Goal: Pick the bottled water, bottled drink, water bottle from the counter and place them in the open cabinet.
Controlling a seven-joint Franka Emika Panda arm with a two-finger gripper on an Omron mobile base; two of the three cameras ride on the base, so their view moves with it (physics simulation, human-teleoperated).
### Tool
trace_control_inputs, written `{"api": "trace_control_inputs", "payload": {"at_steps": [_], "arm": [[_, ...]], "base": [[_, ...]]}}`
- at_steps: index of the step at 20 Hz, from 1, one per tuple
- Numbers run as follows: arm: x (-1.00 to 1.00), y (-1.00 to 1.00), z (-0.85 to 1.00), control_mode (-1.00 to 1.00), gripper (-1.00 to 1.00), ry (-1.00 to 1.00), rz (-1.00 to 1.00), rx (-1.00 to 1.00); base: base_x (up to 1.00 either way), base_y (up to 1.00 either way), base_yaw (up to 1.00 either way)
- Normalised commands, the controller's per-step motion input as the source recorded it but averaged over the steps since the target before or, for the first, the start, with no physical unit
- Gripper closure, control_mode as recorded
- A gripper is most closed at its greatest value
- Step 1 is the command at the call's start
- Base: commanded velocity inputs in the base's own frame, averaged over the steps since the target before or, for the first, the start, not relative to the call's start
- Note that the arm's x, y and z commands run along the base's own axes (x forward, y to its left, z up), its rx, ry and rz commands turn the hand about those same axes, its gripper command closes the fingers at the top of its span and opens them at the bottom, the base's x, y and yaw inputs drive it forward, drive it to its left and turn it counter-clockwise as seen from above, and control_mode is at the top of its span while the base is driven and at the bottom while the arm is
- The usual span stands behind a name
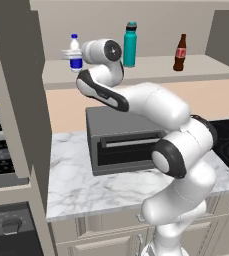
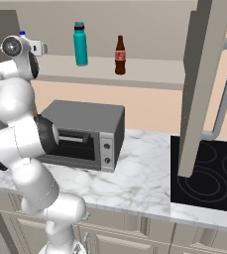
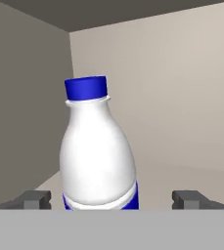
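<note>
Left base view first: all three bottles are standing on the shelf of the open cabinet (image 1: 151, 70), none on the counter (image 1: 81, 185). The bottled water (image 1: 75, 52) is right at the gripper (image 1: 68, 54), which sits up at shelf height at the far left. The teal water bottle (image 1: 130, 45) is off to the gripper's right past the wrist, and the bottled drink (image 1: 180, 53) is further right again, well apart. There's a grey toaster oven (image 1: 123, 142) down below the hand, on the counter.

Right base view: the wrist hides most of the small bottle, just a bit of cap peeks above it. The teal flask and the cola-style bottle stand upright on the shelf to the right.

Hand view: this settles it. The bottle stands upright between the two fingertips (image 3: 34, 199), nearer the left one, and both tips sit clear of its sides with visible gaps. So the jaws are spread wide and holding nothing.

My read is it's the release step of the last placement. To do it well, I'd pull straight back along the fingers, no sideways swing, since the cabinet's side panel is close on one side and a nudge could tip the bottle.

Labels: blue band and blue cap on the water, red label on the cola one, but no writing I can read.
</note>
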Motion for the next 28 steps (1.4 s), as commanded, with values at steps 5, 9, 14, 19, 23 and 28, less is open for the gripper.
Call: {"api": "trace_control_inputs", "payload": {"at_steps": [5,9,14,19,23,28], "arm": [[-0.21,-0.28,0.0,-1.0,-1.0,-0.01,0.0,0.0],[-0.33,-0.26,0.08,-1.0,-1.0,-0.02,0.0,0.0],[-0.45,-0.22,0.09,-1.0,-1.0,-0.02,0.0,0.0],[-0.51,-0.17,0.04,-1.0,-1.0,-0.01,0.0,0.0],[-0.59,-0.14,0.1,-1.0,-1.0,-0.02,0.0,0.0],[-0.66,-0.16,0.11,-1.0,-1.0,-0.02,0.0,0.0]], "base": [[0.0,0.0,0.0],[0.0,0.0,0.0],[0.0,0.0,0.0],[0.0,0.0,0.0],[0.0,0.0,0.0],[0.0,0.0,0.0]]}}
